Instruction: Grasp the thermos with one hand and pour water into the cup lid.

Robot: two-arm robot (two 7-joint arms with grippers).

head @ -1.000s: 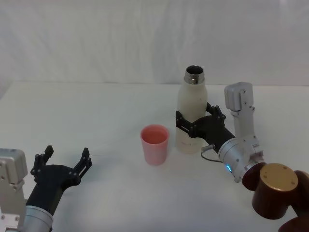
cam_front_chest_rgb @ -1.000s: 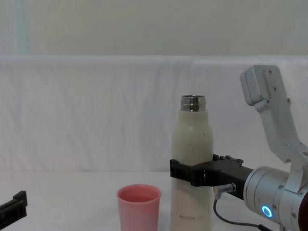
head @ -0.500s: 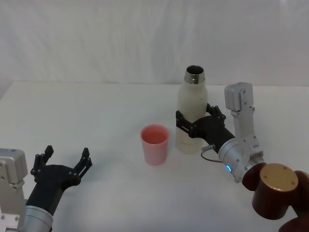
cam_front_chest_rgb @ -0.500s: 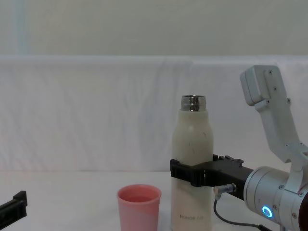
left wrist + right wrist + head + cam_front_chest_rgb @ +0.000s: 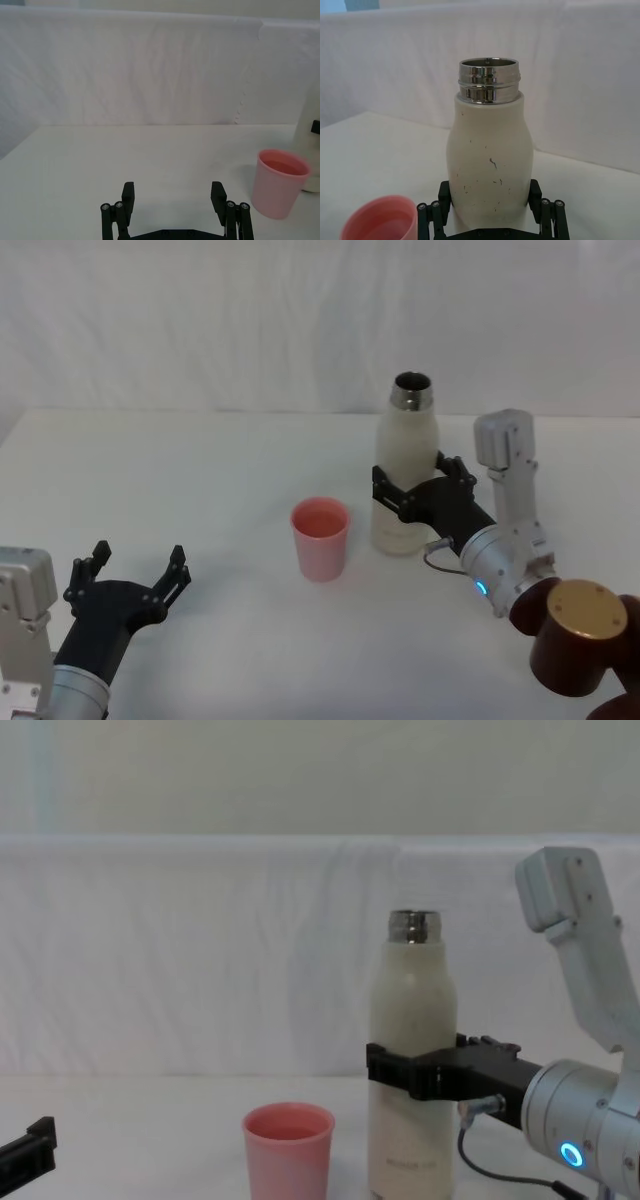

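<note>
Your right gripper point(image 5: 410, 492) is clamped on the thermos point(image 5: 405, 475), black fingers point(image 5: 436, 215) pressed against both sides of its lower body. The thermos is upright, open steel neck on top, on the right half of the white table point(image 5: 200, 470); you can't tell whether its base touches the table or sits just above it. The cup lid point(image 5: 320, 538) stands upright just beside the thermos on its left, apart from it, with nothing between them. The cup's pink inside is visible, any water level unclear. Your left gripper point(image 5: 132, 575) sits near the table's front left, well apart from the cup, fingers spread wide and holding nothing. A white draped backdrop point(image 5: 200, 950) runs behind the table.
</note>
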